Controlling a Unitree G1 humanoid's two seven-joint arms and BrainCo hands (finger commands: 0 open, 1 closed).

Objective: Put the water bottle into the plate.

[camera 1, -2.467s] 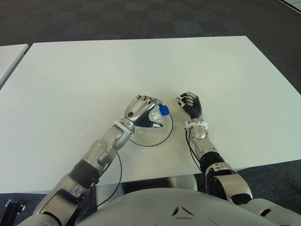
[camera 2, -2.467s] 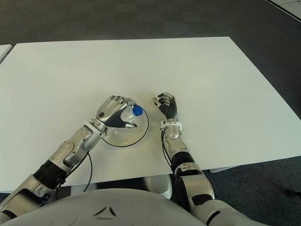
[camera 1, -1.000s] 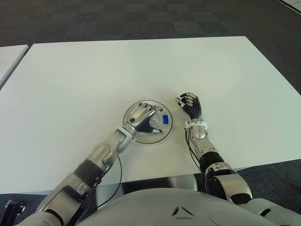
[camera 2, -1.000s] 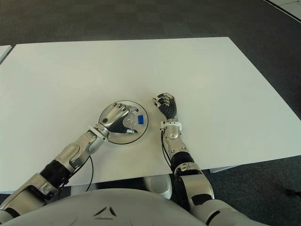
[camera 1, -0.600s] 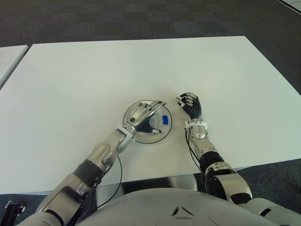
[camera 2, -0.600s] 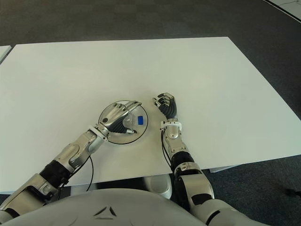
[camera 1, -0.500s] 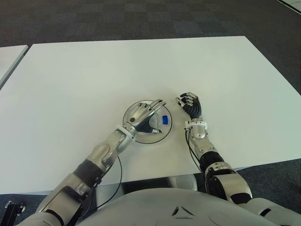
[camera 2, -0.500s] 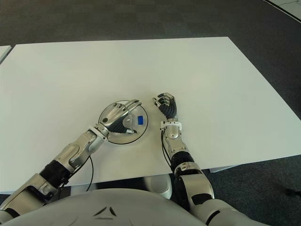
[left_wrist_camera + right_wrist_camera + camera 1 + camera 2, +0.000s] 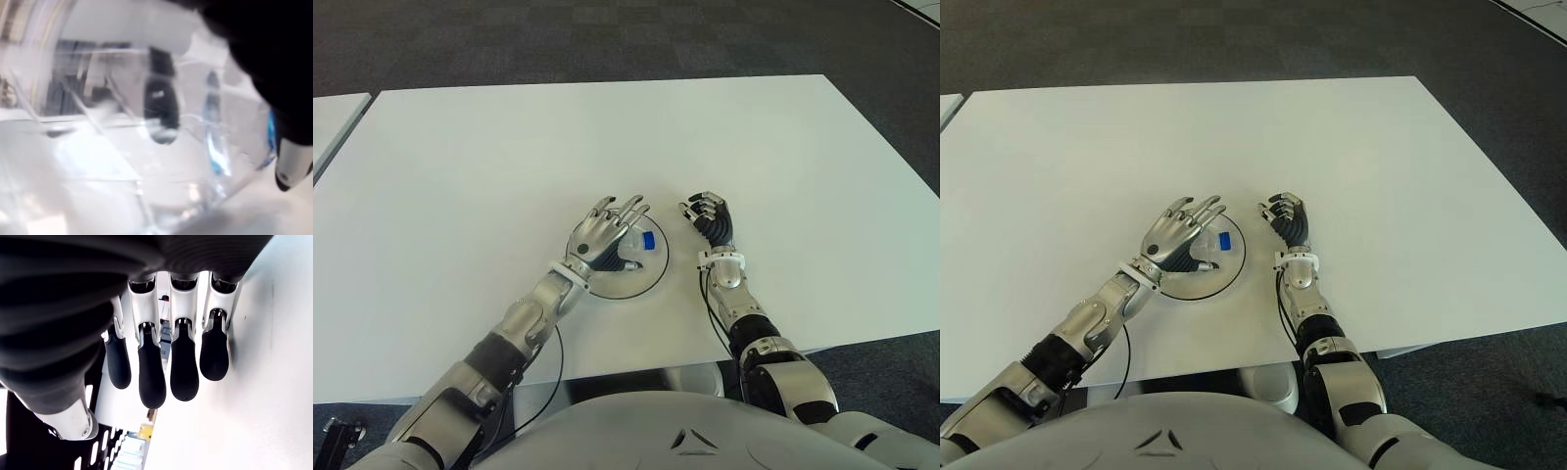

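The small clear water bottle point(image 9: 641, 246) with a blue cap lies on its side in the round clear plate point(image 9: 656, 279), cap toward the right. My left hand point(image 9: 607, 228) hovers over the plate's left part, fingers spread and raised off the bottle. In the left wrist view the bottle point(image 9: 146, 127) fills the picture, with one fingertip point(image 9: 291, 171) free beside it. My right hand point(image 9: 709, 216) shows just right of the plate with its fingers point(image 9: 151, 377) curled on nothing.
The white table point(image 9: 509, 147) stretches wide behind and to both sides of the plate. Its front edge runs close below my forearms. Dark carpet point(image 9: 607, 39) lies beyond the far edge, and a second white surface point(image 9: 328, 122) shows at the far left.
My left hand lowered the bottle into the plate, let go of it and spread its fingers upward. The bottle now lies free. The right hand has not moved.
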